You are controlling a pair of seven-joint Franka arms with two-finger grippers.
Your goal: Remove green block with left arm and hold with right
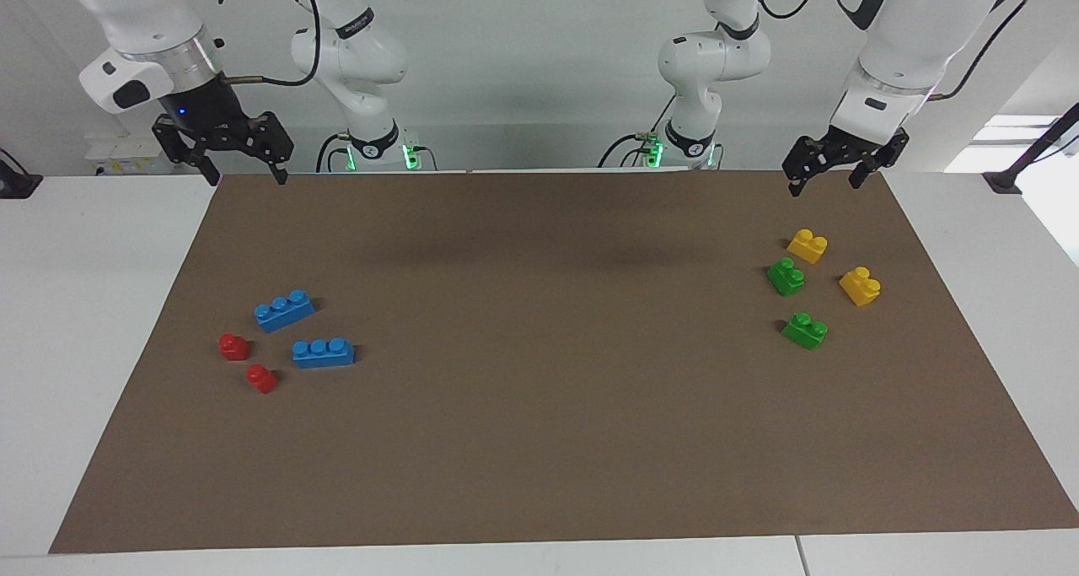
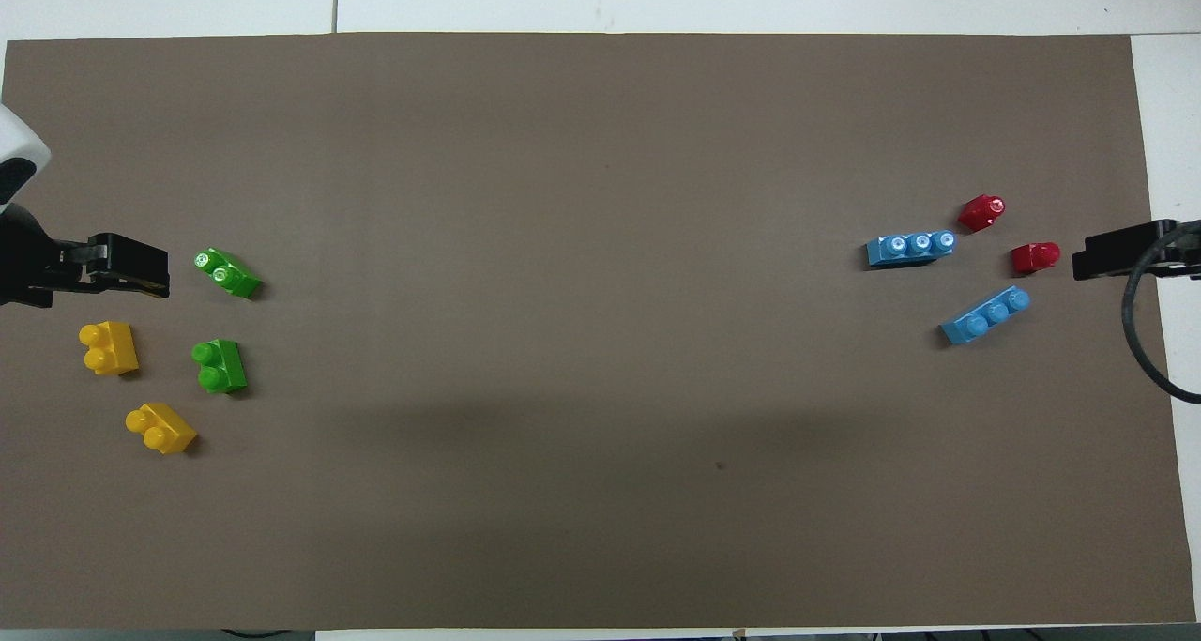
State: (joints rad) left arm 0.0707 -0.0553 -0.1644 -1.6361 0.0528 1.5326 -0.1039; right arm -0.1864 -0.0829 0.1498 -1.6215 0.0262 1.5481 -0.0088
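Note:
Two green blocks lie on the brown mat (image 1: pixel 539 441) toward the left arm's end. One green block (image 1: pixel 786 277) (image 2: pixel 219 366) is nearer to the robots, the other green block (image 1: pixel 805 331) (image 2: pixel 227 273) is farther. My left gripper (image 1: pixel 824 185) (image 2: pixel 141 267) is open and empty, raised over the mat toward the left arm's end, above the bricks and touching none. My right gripper (image 1: pixel 247 176) (image 2: pixel 1100 254) is open and empty, raised over the mat toward the right arm's end, where that arm waits.
Two yellow two-stud bricks (image 1: pixel 807 245) (image 1: pixel 860 286) lie beside the green blocks. Toward the right arm's end lie two blue three-stud bricks (image 1: pixel 284 309) (image 1: pixel 323 352) and two small red bricks (image 1: pixel 233 346) (image 1: pixel 262 379).

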